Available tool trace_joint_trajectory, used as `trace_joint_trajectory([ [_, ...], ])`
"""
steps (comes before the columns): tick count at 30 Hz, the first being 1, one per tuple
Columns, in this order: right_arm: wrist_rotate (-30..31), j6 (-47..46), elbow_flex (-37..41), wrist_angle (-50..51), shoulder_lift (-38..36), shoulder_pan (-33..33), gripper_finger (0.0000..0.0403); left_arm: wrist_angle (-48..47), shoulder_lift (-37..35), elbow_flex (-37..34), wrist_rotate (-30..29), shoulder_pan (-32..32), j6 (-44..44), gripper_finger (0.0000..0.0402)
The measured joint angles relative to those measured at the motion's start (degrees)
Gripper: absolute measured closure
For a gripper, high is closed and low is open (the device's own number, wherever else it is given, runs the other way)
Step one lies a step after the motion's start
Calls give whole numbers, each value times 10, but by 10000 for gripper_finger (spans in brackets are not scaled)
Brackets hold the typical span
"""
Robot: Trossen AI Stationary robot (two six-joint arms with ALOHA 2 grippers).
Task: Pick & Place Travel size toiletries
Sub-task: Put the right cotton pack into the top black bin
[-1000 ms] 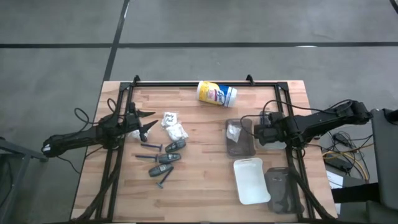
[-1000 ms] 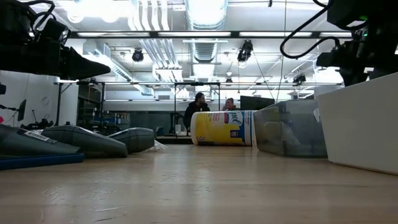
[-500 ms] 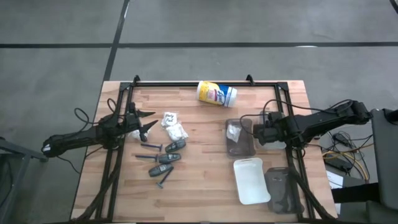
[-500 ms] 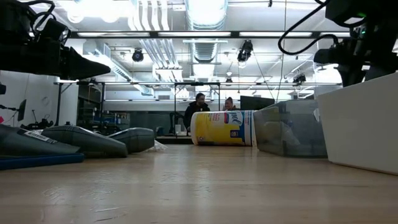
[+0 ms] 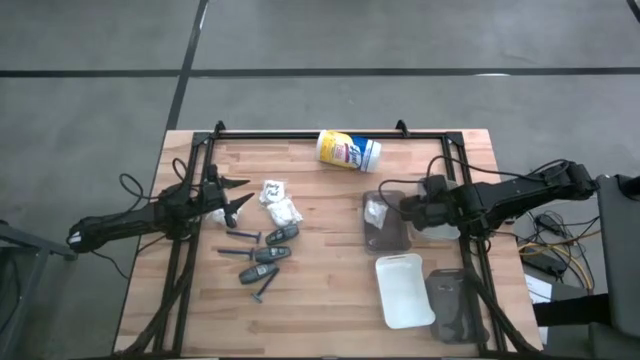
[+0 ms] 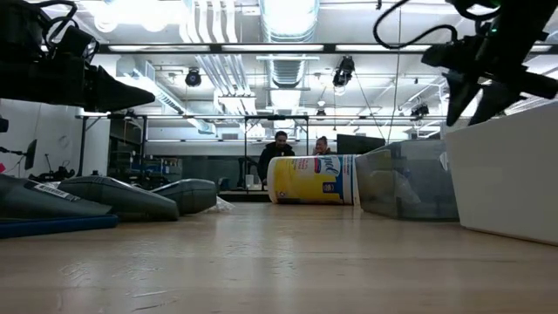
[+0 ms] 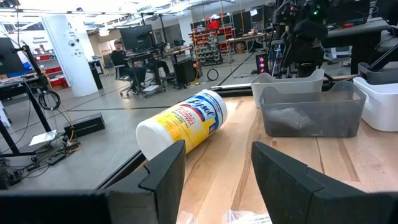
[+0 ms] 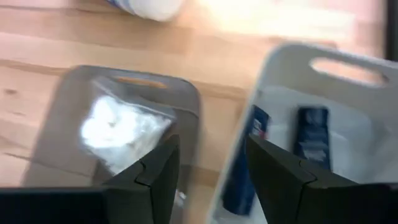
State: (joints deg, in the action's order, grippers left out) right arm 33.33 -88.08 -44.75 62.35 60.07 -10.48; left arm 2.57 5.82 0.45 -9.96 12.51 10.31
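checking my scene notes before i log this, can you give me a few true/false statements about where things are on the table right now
1. The yellow-and-white canister lies on its side near the table's far edge. True.
2. A white packet lies inside the clear grey tray. True.
3. The right hand hovers over the loose toiletries on the left side. False: it is over the grey tray on the right side.
4. The left hand holds a grey tube. False: its jaws are open and empty.
5. The white tray is stacked on the canister. False: it rests on the table.

blurred: white packet (image 8: 121, 127) | cut off: canister (image 8: 149, 6)
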Motion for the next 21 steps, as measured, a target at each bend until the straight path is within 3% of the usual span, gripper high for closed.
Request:
trace_joint_trajectory([
  [10, 73, 195, 0, -155, 0, 0, 196, 0, 0, 0, 0, 0, 0, 211],
  [21, 74, 408, 0, -336, 35, 0, 158, 0, 0, 0, 0, 0, 0, 211],
])
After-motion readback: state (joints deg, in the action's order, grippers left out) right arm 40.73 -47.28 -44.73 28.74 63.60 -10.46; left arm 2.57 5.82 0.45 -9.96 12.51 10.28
